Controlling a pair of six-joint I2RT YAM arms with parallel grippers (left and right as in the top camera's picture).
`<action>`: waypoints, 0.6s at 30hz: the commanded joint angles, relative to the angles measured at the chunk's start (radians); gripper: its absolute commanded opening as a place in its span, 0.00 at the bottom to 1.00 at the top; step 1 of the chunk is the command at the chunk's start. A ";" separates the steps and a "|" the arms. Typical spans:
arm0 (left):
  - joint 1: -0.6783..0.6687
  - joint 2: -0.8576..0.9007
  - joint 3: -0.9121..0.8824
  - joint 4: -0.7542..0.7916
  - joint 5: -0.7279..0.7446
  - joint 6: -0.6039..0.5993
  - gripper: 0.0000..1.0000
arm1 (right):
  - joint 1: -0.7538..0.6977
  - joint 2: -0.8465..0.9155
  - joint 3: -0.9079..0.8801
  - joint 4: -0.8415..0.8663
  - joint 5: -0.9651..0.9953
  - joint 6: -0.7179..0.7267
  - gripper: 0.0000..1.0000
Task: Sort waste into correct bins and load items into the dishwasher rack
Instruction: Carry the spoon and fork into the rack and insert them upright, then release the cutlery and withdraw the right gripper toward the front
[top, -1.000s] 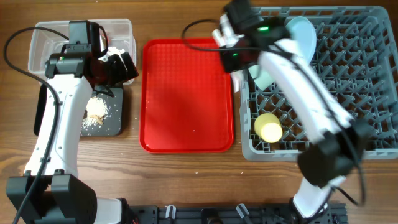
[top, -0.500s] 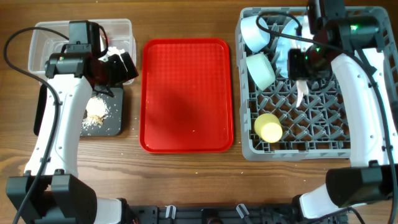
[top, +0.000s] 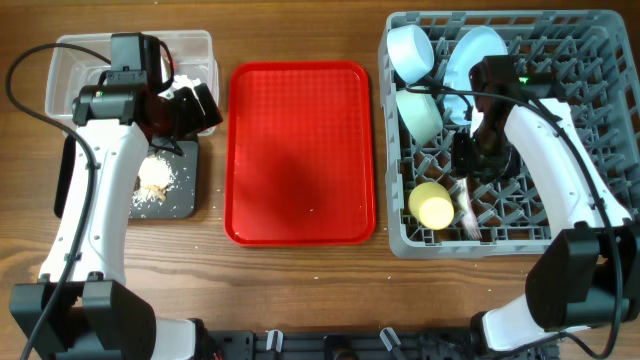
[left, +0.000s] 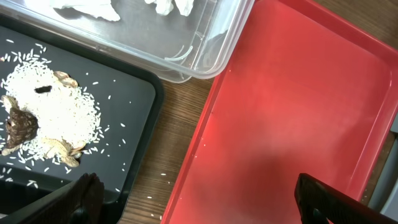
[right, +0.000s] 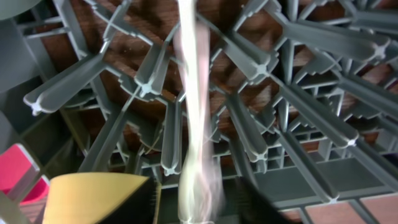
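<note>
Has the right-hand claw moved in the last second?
Yes. The right gripper, now letting go of a white utensil, has shifted down the dishwasher rack toward its near edge, ending beside the yellow cup.

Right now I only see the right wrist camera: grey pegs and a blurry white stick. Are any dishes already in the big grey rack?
Observer: Yes. A light blue bowl, a pale green bowl and a light blue plate stand in the far left part of the large grey plastic rack.
Operator: What is the yellow thing in my corner?
Observer: A small yellow cup, at the rack's near edge, just left of the blurry white piece.
Operator: And the other arm?
Observer: The left arm's fingers are spread open, empty, above the shallow black tray and flat red tray.
</note>
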 joint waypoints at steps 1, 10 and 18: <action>0.003 -0.002 0.006 -0.001 -0.013 0.005 1.00 | 0.000 0.001 0.003 0.010 0.021 0.011 0.56; 0.003 -0.002 0.006 -0.001 -0.013 0.005 1.00 | 0.001 -0.055 0.231 -0.073 0.021 -0.030 0.58; 0.003 -0.002 0.006 -0.001 -0.013 0.005 1.00 | 0.001 -0.211 0.584 -0.216 0.020 -0.069 0.92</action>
